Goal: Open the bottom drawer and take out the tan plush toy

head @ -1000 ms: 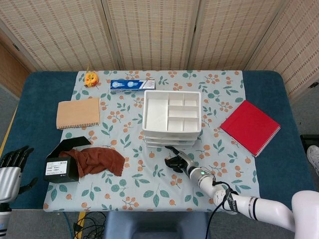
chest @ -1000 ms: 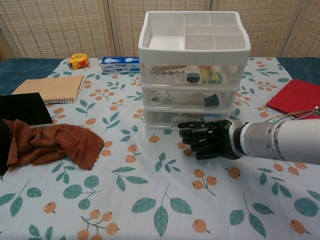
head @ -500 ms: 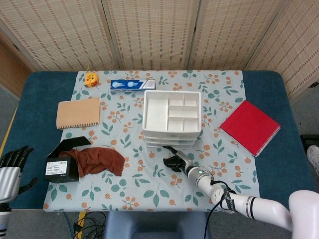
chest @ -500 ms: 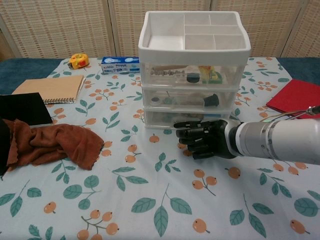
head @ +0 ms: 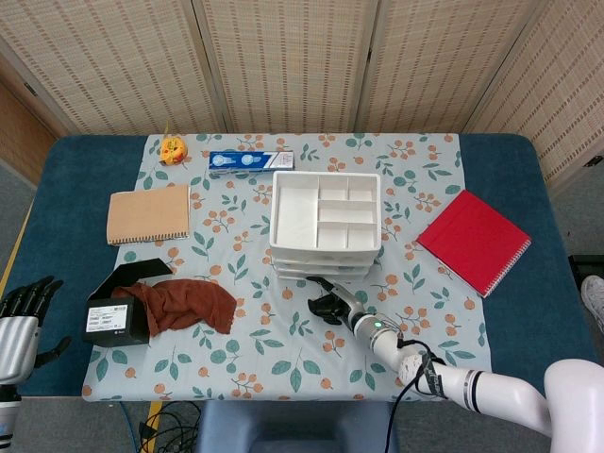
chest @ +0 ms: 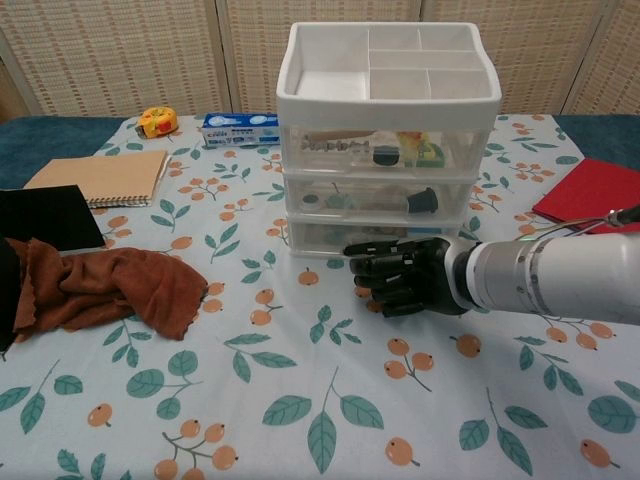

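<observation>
A white three-drawer organizer [chest: 388, 150] [head: 326, 225] stands mid-table with a divided tray on top. Its bottom drawer [chest: 330, 237] is closed; I cannot make out the tan plush toy through the clear front. My right hand [chest: 405, 277] [head: 331, 303], black, hovers just in front of the bottom drawer, fingers stretched leftward and slightly curled, holding nothing. My left hand [head: 21, 311] rests off the table's left edge, fingers spread, empty.
A brown cloth [chest: 95, 284] lies by a black box [head: 118, 311] at the left front. A tan notebook [head: 148, 213], a yellow tape measure [chest: 157, 121] and a blue toothpaste box [chest: 240, 129] sit at the back left. A red notebook [head: 474, 241] lies at the right.
My right hand has slid a little to the left and closer to the bottom drawer front. The left hand has not moved.
</observation>
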{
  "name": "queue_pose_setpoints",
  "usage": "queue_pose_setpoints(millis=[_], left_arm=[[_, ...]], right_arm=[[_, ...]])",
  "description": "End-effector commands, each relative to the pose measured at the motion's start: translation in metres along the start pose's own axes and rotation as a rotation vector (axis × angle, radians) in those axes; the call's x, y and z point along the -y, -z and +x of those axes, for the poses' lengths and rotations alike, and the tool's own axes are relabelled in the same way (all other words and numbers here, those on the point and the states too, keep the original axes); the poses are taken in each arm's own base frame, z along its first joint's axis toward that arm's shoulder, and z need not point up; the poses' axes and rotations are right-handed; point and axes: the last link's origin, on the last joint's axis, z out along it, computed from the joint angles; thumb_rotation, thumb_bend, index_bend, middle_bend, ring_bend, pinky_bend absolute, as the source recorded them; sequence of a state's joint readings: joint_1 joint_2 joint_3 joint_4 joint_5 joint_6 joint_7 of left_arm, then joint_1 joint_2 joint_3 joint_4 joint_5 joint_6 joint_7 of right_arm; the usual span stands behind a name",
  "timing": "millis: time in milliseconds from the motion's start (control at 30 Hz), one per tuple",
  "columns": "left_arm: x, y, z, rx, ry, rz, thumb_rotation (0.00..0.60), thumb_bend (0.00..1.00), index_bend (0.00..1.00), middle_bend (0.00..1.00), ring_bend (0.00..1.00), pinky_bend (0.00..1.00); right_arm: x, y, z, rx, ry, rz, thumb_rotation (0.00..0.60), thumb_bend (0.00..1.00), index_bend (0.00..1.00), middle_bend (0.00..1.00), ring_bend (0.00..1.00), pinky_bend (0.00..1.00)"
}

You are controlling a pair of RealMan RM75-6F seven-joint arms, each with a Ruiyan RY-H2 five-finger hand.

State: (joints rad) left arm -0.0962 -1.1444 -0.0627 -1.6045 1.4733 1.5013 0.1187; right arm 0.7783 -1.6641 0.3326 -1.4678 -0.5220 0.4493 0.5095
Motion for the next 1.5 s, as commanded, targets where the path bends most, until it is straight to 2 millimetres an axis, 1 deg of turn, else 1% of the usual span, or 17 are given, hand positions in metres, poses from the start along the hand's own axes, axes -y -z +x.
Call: queue_pose_setpoints(millis=[33,400,667,800,900,967,1200,1333,1500], left_arm=[[0.000,0.000,0.000,0.000,0.000,0.000,0.600,0.18,0.14,0.13,0.13,0.13],[-0.001,0.000,-0.001,0.000,-0.002,-0.005,0.600,0.18,0.14,0.13,0.13,0.13],[-0.001,0.000,-0.002,0.002,-0.005,-0.009,0.600,0.18,0.14,0.13,0.13,0.13],[-0.002,-0.001,-0.002,0.003,-0.005,-0.012,0.600,0.18,0.14,0.13,0.13,0.13],[-0.003,-0.002,-0.002,0.002,-0.005,-0.015,0.600,0.18,0.14,0.13,0.13,0.13],[-0.004,-0.002,-0.002,0.002,-0.004,-0.017,0.600,0.18,0.14,0.13,0.13,0.13],[-0.007,-0.004,-0.002,0.002,-0.003,-0.030,0.600,0.18,0.14,0.13,0.13,0.13],[-0.008,-0.004,-0.002,0.001,-0.002,-0.032,0.600,0.18,0.14,0.13,0.13,0.13],[-0.009,-0.004,-0.002,0.002,-0.001,-0.035,0.600,0.18,0.14,0.13,0.13,0.13]], right_arm=[[0.000,0.000,0.000,0.002,0.000,0.000,0.600,0.60,0.09,0.87,0.99,1.00],[-0.005,0.006,-0.005,0.023,0.017,-0.001,0.600,0.61,0.10,0.87,0.99,1.00],[-0.014,0.016,-0.011,0.050,0.036,-0.006,0.600,0.61,0.10,0.87,0.99,1.00],[-0.015,0.023,-0.013,0.058,0.048,0.006,0.600,0.61,0.10,0.86,0.99,1.00],[-0.015,0.030,-0.012,0.063,0.056,0.013,0.600,0.61,0.03,0.85,0.99,1.00],[-0.015,0.035,-0.012,0.069,0.062,0.013,0.600,0.61,0.00,0.85,0.99,1.00],[-0.021,0.045,-0.011,0.081,0.081,-0.002,0.600,0.62,0.00,0.83,0.99,1.00],[-0.018,0.058,-0.013,0.090,0.184,0.038,0.600,0.62,0.00,0.83,0.99,1.00],[-0.011,0.074,-0.007,0.035,0.371,0.115,0.600,0.62,0.00,0.83,0.99,1.00]])
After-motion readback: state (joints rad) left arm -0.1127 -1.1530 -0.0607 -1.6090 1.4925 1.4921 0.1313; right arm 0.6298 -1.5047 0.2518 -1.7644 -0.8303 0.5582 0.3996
